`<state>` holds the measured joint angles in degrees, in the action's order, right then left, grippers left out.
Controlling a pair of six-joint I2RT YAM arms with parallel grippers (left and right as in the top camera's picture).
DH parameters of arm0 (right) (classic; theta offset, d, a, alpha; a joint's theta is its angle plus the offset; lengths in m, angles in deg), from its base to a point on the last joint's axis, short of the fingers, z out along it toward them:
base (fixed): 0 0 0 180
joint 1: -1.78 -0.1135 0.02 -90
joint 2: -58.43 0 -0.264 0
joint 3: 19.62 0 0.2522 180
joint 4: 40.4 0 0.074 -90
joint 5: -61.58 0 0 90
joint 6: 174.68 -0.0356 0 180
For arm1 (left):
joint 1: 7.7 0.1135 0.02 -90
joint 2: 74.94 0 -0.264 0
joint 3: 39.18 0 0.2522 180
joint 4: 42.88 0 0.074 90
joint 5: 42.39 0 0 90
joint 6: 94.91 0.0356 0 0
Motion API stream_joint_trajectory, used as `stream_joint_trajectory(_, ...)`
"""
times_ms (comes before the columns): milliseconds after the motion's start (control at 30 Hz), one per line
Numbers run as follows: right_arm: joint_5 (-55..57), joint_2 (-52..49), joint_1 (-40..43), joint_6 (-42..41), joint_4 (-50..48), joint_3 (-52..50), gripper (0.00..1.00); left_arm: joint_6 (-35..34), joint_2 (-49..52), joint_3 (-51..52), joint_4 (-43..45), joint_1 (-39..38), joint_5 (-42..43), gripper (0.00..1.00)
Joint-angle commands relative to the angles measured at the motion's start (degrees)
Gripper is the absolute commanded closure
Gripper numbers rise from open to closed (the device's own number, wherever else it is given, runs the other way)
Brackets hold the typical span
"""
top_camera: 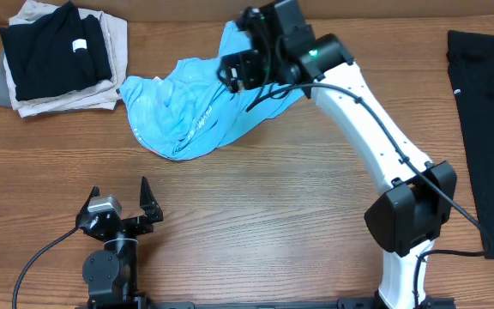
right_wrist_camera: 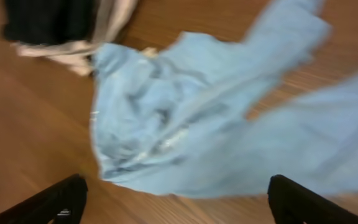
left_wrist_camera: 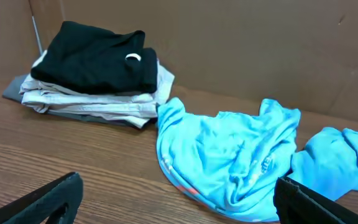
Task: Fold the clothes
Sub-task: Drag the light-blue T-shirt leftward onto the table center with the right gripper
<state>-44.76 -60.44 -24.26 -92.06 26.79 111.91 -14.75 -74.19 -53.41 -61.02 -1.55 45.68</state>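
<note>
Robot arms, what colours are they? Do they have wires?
The right arm is white with black joints and a small green light. The left arm is black with a silver part. Black cables trail from both. The left claw and right claw have black fingers.

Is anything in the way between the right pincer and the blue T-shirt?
Nothing visible. The right pincer hangs open over the crumpled T-shirt, with only air between; the folded stack lies off to one side.

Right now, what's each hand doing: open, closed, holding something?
Left hand: open, empty, apart from the blue T-shirt.
Right hand: open above the T-shirt, nothing gripped.
</note>
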Motion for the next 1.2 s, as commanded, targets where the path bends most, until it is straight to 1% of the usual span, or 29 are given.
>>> stream_joint_trajectory(0,8.87,2.29,6.27,-7.23,2.16,1.14,0.0,1.51,-0.5,0.17,0.11,0.48,0.48,0.0)
stream_joint_trajectory(67,8.74,2.21,9.92,-8.35,3.32,1.11,0.0,1.51,-0.5,0.17,0.11,0.48,0.48,0.0)
stream_joint_trajectory(167,4.46,1.92,15.08,-8.37,3.74,1.09,0.0,1.51,-0.5,0.17,0.11,0.48,0.48,0.0)
stream_joint_trajectory(267,1.22,1.49,17.86,-8.41,3.52,0.83,0.0,1.51,-0.5,0.17,0.09,0.48,0.48,0.0)
stream_joint_trajectory(333,1.11,0.72,18.47,-9.2,2.01,0.37,0.0,1.51,-0.5,0.17,0.09,0.48,0.48,0.0)
stream_joint_trajectory(467,1.01,-2.82,17.92,-10.51,-4.09,-0.79,0.0,1.51,-0.5,0.17,0.11,0.48,0.48,0.0)
stream_joint_trajectory(667,1.22,-9.51,14.91,-10.73,-11.93,-0.81,0.0,1.51,-0.5,0.17,0.11,0.48,0.48,0.0)
stream_joint_trajectory(800,7.15,-14.25,12.24,-12.0,-15.98,-0.81,0.0,1.51,-0.48,0.17,0.09,0.48,0.48,0.0)
stream_joint_trajectory(900,15.61,-17.53,10.21,-12.04,-17.57,-0.81,0.0,1.51,-0.5,0.17,0.11,0.48,0.48,0.0)
stream_joint_trajectory(967,19.12,-19.04,9.33,-12.02,-18.93,-0.81,0.0,1.51,-0.5,0.17,0.11,0.48,0.48,0.0)
stream_joint_trajectory(1067,20.83,-20.57,8.83,-12.0,-21.07,-0.81,0.0,1.51,-0.5,0.17,0.09,0.48,0.48,0.0)
stream_joint_trajectory(1133,20.81,-21.55,8.85,-12.02,-21.81,-0.81,0.04,1.51,-0.5,0.17,0.11,0.48,0.48,0.0)
stream_joint_trajectory(1167,20.83,-22.27,8.85,-12.02,-21.97,-0.81,0.08,1.51,-0.5,0.17,0.11,0.48,0.48,0.0)
